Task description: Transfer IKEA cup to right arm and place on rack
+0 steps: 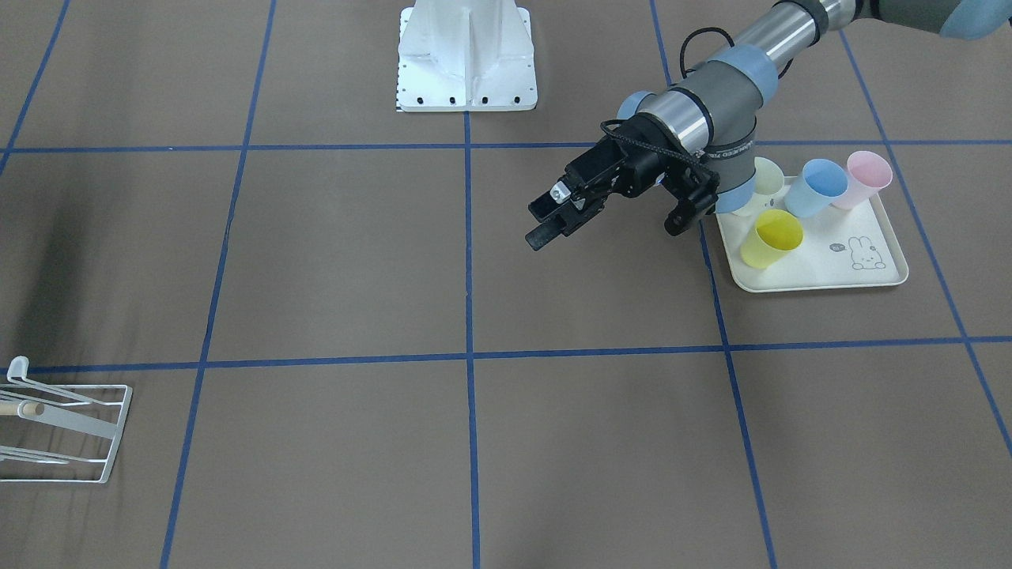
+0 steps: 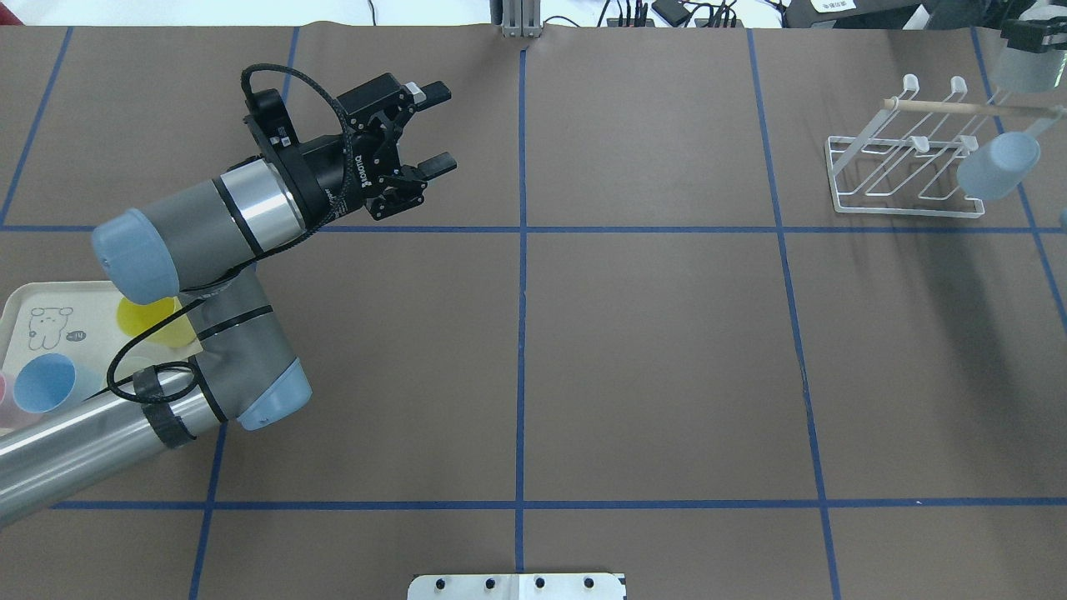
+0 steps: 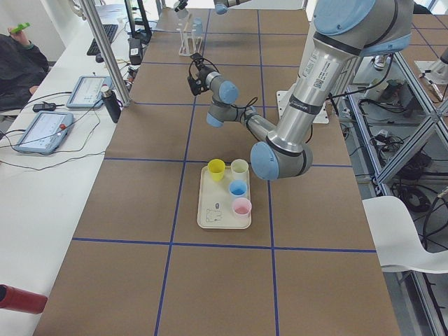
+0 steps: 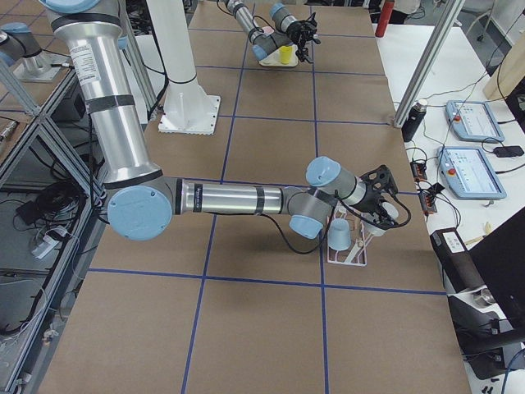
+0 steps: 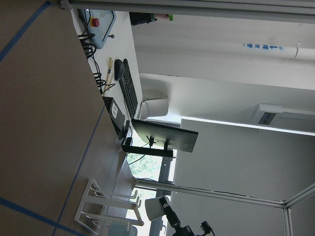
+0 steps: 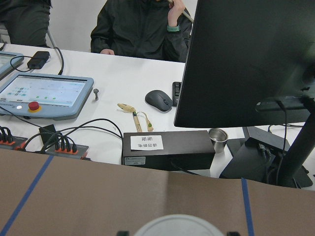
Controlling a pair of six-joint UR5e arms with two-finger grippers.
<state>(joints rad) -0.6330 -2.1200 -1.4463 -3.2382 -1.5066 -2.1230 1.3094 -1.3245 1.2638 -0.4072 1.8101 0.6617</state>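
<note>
Left tool (image 1: 544, 221), front-facing view: jaws apart and empty above the table (image 1: 356, 253), beside the rabbit-print tray (image 1: 822, 276) and well apart from the rack (image 1: 79, 421). Overhead view: right tool (image 2: 1030, 43) clamps the pale IKEA cup (image 2: 1019, 75) just beyond the rack, where another pale blue cup (image 2: 999, 165) seems to hang. Right wrist view: only the held cup's base shows, so placing is best done slowly, with the mouth lined up on a free rod and release only once seated.
</note>
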